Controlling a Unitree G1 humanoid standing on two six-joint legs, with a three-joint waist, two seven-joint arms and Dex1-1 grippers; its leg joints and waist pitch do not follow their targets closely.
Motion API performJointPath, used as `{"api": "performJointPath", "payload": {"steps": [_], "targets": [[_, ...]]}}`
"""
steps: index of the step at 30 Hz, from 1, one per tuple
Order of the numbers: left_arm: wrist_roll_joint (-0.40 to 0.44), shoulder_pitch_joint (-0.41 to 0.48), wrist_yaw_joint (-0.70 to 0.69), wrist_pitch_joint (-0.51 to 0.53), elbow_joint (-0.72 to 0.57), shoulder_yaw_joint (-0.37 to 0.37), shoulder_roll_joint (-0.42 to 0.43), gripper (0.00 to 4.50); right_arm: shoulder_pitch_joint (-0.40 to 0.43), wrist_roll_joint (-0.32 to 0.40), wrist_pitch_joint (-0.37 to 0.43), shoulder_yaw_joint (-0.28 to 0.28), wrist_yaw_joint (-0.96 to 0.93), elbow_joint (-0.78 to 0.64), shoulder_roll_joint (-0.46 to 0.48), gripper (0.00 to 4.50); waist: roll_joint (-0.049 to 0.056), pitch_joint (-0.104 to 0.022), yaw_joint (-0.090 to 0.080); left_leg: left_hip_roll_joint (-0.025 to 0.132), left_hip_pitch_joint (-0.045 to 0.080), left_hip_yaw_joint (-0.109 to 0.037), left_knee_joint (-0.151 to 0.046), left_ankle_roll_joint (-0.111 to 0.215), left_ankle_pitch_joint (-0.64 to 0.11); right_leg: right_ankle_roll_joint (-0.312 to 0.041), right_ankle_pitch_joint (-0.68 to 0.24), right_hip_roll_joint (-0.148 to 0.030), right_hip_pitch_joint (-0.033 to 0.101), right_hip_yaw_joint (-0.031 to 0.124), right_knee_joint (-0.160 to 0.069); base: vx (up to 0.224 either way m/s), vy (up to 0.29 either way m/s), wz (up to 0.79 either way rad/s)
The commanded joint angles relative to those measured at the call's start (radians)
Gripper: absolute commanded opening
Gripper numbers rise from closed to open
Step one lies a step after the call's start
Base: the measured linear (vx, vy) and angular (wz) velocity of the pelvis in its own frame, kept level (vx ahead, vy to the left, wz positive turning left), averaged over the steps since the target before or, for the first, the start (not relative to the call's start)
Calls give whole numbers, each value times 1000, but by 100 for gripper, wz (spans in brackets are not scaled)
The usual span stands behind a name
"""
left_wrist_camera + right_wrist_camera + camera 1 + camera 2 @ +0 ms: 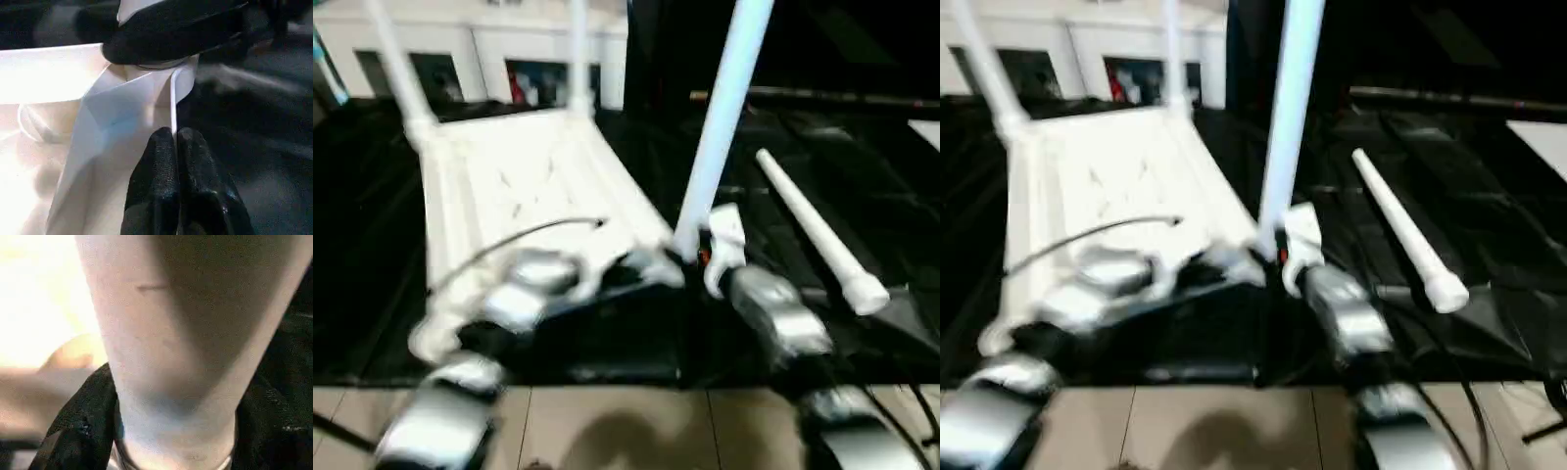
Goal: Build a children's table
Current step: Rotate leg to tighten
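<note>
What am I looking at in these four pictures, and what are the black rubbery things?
A two-armed robot is putting together a small white children's table. Two pictures come from cameras in its head, looking down over its silver arms. The other two come from cameras on its wrists. The black things are the fingers of its pincers. The tabletop lies upside down on a black-covered work table, with two legs at its far corners. The right pincer grips a third leg standing in the near corner. The left pincer is shut on the tabletop's rim. One more leg lies loose to the right.
</note>
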Motion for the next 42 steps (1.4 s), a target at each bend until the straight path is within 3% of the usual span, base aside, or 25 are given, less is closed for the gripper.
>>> {"api": "performJointPath", "payload": {"steps": [1, 5, 6, 9, 11, 13, 14, 16, 23, 31, 35, 42], "targets": [[-24, 0, 59, -7, 13, 19, -40, 0, 12, -35, 13, 4, -67, 62, 7, 272, -9, -59, -3, -4, 7, 11, -59, -5, -186, -162, -204, -36, 46, 35, -82, 0, 0, 0], [-5, -12, 68, -35, 34, 4, -57, 0, -10, -30, -13, -3, -72, 89, 30, 272, -8, -64, 2, -7, 0, 13, -52, 42, -124, -185, -55, -32, 54, 35, -69, 0, 0, 0], [-3, -9, 50, -42, 31, 0, -54, 0, -17, -8, -21, -19, -48, 91, 39, 307, -9, -63, 1, -7, 0, 14, -53, 51, -128, -189, -56, -32, 53, 34, -70, 0, 0, 0], [-5, 0, 20, -50, 22, -4, -39, 0, -24, 19, -35, -37, -13, 87, 44, 342, -8, -60, 1, -5, 3, 13, -55, 50, -166, -187, -121, -35, 52, 33, -78, 0, 0, 0], [-15, 16, -27, -65, 4, -9, -15, 0, -26, 29, -40, -26, 47, 73, 28, 344, -8, -59, 1, -2, 2, 12, -58, 49, -188, -180, -156, -36, 52, 33, -80, 0, 0, 0], [-26, 34, -79, -78, -19, -13, 10, 0, -17, 35, -27, -13, 108, 43, 9, 382, -10, -58, -1, -2, -1, 11, -59, 48, -189, -179, -161, -36, 55, 32, -81, 0, 0, 0], [-34, 44, -113, -87, -33, -15, 23, 0, -8, 43, -18, -6, 152, 20, -6, 382, -8, -58, -2, -2, 2, 13, -58, 50, -187, -180, -164, -36, 50, 33, -82, 0, 0, 0], [-49, 58, -164, -108, -49, -16, 43, 0, 8, 55, -9, 7, 227, -17, -30, 382, -9, -60, 2, -1, 0, 13, -56, 58, -168, -188, -128, -36, 54, 35, -77, 0, 0, 0], [-115, 121, -401, -111, -137, -15, 166, 0, 139, 102, 72, 132, 656, -267, -221, 382, -5, -56, 4, 5, 5, 12, -59, 75, -186, -202, -109, -34, 52, 33, -76, 0, 0, 0], [-144, 148, -481, -100, -180, -1, 209, 0, 166, 95, 83, 161, 746, -321, -270, 382, -9, -58, 2, 5, 3, 12, -59, 55, -179, -210, -125, -36, 51, 33, -74, 0, 0, 0], [-141, 152, -482, -103, -180, -1, 219, 0, 170, 84, 89, 182, 765, -325, -274, 347, -11, -60, 3, 4, 3, 14, -56, 68, -147, -222, -74, -35, 52, 32, -68, 0, 0, 0], [-143, 160, -484, -98, -189, -1, 223, 0, 176, 77, 87, 188, 775, -324, -272, 291, -11, -58, 4, 5, 4, 14, -57, 61, -161, -212, -113, -37, 51, 33, -72, 0, 0, 0]]}}
